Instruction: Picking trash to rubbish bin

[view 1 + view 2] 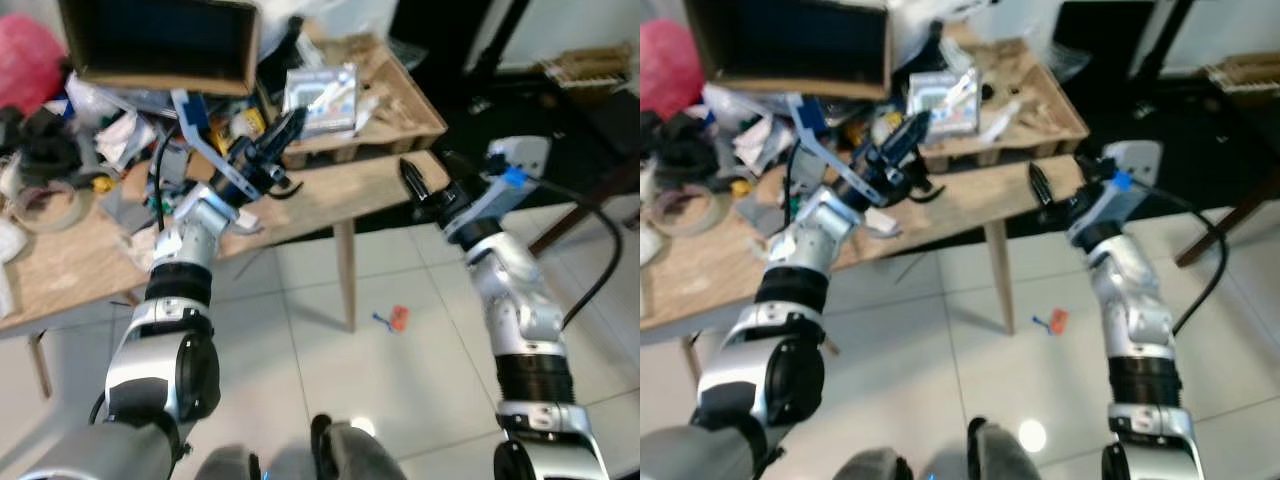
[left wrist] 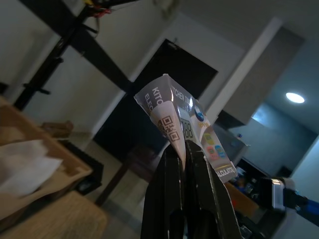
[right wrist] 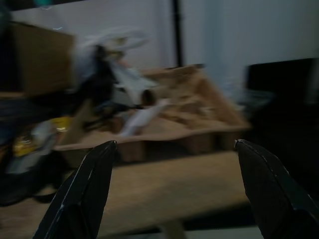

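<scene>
A printed wrapper [image 2: 185, 127] is clamped between the closed fingers of the left gripper [image 1: 285, 128], raised over the cluttered table [image 1: 330, 192]. The right gripper [image 3: 174, 194] is held beside the table's edge with its fingers spread wide apart. An orange scrap [image 1: 398, 318] is seen on the floor.

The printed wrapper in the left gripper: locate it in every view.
Left eye view: printed wrapper above the wooden table, at the left gripper.
Right eye view: same spot.
Left wrist view: pinched between the fingers.
Right wrist view: cannot tell.
Shared landmark: the table.
</scene>
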Available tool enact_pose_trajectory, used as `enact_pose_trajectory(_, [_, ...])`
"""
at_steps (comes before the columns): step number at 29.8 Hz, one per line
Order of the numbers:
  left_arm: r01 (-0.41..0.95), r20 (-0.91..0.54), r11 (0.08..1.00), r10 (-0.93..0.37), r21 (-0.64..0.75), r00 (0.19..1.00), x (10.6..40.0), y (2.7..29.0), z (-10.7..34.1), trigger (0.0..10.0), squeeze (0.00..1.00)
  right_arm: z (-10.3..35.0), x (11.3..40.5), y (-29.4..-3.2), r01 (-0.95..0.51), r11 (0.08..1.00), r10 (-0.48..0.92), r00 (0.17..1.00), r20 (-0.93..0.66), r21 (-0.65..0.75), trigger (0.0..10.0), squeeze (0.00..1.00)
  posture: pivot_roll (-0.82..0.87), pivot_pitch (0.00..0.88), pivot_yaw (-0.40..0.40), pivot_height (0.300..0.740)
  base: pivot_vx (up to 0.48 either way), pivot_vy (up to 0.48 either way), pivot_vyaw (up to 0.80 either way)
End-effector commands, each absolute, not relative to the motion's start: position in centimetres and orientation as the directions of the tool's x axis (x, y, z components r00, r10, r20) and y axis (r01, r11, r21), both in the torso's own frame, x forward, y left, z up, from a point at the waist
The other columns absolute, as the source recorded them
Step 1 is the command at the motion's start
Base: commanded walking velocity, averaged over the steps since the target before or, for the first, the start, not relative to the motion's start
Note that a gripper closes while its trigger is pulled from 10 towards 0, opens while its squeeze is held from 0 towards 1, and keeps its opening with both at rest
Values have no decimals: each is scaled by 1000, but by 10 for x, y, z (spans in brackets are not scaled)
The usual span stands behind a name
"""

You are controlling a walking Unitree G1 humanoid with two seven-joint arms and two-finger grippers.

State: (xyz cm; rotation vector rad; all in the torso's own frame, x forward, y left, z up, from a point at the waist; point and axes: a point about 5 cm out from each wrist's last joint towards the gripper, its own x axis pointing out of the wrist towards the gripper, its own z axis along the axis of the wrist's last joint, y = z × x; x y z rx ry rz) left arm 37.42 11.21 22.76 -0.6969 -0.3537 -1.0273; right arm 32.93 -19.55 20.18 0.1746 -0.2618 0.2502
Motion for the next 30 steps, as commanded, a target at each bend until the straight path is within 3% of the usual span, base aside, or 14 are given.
enact_pose_trajectory(1, [867, 541, 373, -678, -331, 498, 374, 105, 225, 10000, 0, 193, 328, -203, -219, 963, 177, 953, 245, 155, 10000, 0, 95, 119, -18, 740, 0, 0, -800])
enact_pose_trajectory(21, [797, 464, 573, -663, -190, 587, 378, 102, 225, 10000, 0, 182, 330, -223, -69, 986, 42, 983, 177, 153, 10000, 0, 87, 120, -20, 740, 0, 0, -800])
enact_pose_trajectory(30, [783, 416, 606, -681, -140, 602, 380, 100, 222, 10000, 0, 180, 331, -228, -16, 985, -13, 986, 167, 174, 10000, 0, 87, 120, -20, 740, 0, 0, -800])
